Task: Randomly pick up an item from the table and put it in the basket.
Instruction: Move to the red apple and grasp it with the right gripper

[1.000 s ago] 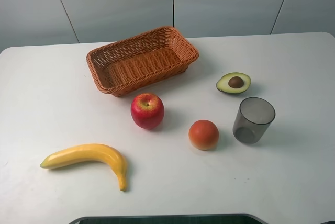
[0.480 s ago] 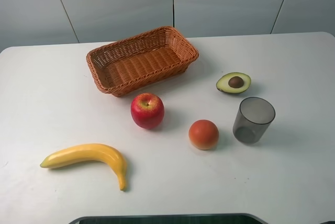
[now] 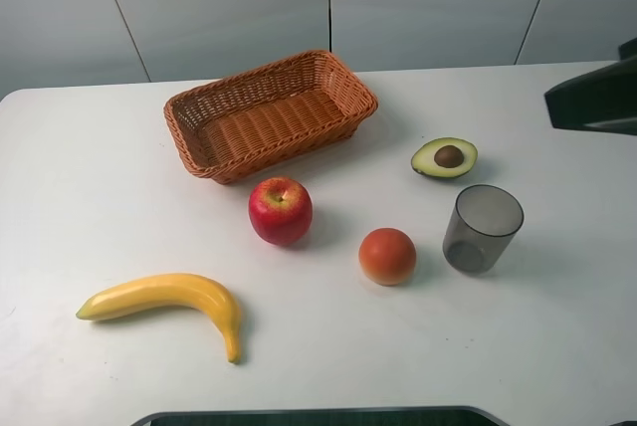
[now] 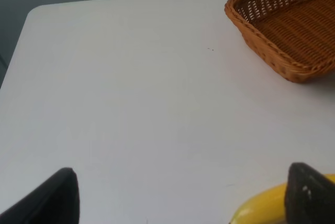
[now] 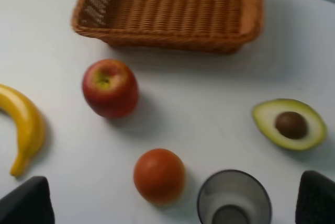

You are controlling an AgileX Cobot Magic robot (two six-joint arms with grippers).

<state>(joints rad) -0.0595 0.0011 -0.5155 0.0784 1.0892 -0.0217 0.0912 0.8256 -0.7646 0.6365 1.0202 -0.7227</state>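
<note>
The red apple [image 3: 280, 210] with a yellowish patch at its stem stands on the white table [image 3: 90, 197] just in front of the wicker basket [image 3: 269, 112], which holds nothing. The right wrist view shows the apple [image 5: 110, 88] and the basket [image 5: 167, 9] well ahead of my right gripper [image 5: 170, 203], which is open and holds nothing. A dark part of the right arm [image 3: 595, 98] shows at the exterior view's right edge. My left gripper [image 4: 180, 198] is open and empty over the table's left side, with the basket's corner [image 4: 290, 30] ahead of it.
A yellow banana [image 3: 169, 302] lies at the front left. An orange-red round fruit [image 3: 387, 256], a grey translucent cup [image 3: 482, 228] and a halved avocado [image 3: 445, 158] sit to the right of the apple. The banana's end [image 4: 261, 205] is well below my left fingertip.
A dark part of the right arm has come into the exterior view at the right edge. The apple, the basket and the other things have not moved.
</note>
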